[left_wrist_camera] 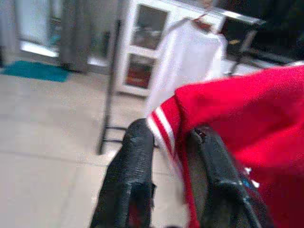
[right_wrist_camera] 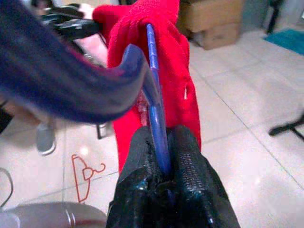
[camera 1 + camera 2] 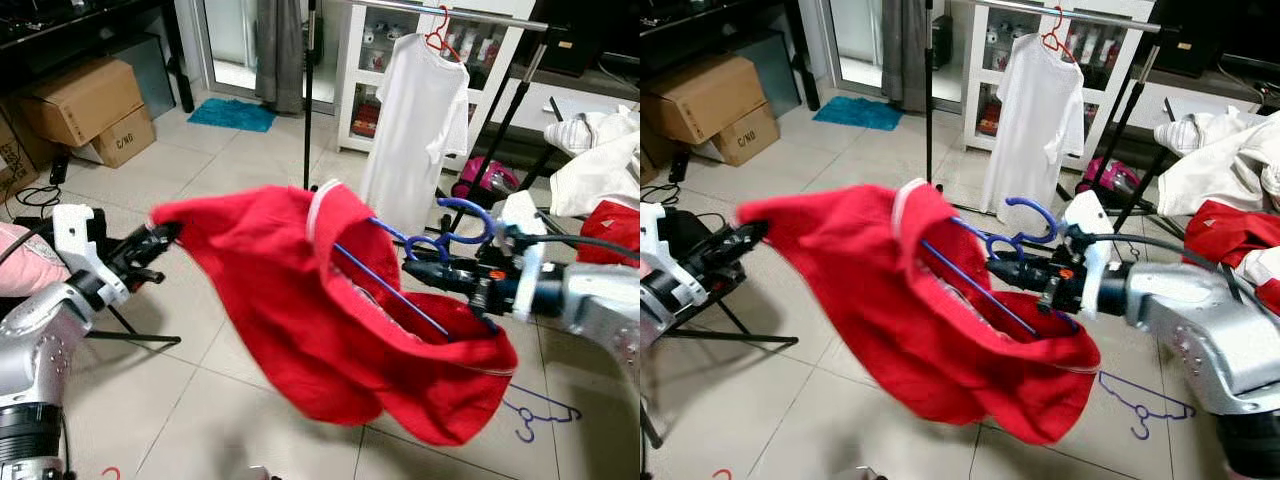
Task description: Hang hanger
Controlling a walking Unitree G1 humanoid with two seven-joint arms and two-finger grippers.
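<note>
Landmark: clothes rail (image 3: 450, 12), a metal bar on black legs across the tiled floor from the robot, top right of the head views.
Blue hanger (image 3: 440, 240): the task's thing. Held in mid-air, well short of the rail and lower than it. Both arms are threaded into the red shirt; the hook end curls up beside the right gripper.
Red shirt (image 3: 330, 310): stretched between the two grippers, sagging in the middle, hem hanging toward the floor. White-trimmed collar on the rail side.
Right gripper (image 2: 164, 178): fingers clamped on the blue hanger near its neck; the wrist view shows the blue rod pinched between both pads.
Left gripper (image 1: 173, 156): fingers parted around a striped edge of the shirt, on the far side of the garment from the rail.
White shirt (image 3: 415, 125): already on the rail, on a red hanger (image 3: 440, 40).
Other items: a second blue hanger (image 3: 535, 412) lies on the floor below the right arm; clothes pile (image 3: 600, 165) off to the right of the rail's legs; cardboard boxes (image 3: 85, 110) far left of the rail.
Stage (judgement): shirt seems on both arms of the hanger; hanging not yet begun.
Risk 1: both hanger arms are in, but the shirt could still slide off when lifted.
Risk 2: left fingers are open around a thin fabric edge; tension from the right arm could pull it free.
Risk 3: the drooping hem could snag on the rail's legs.
Risk 4: the hook could bump the white shirt's hanger.
</note>
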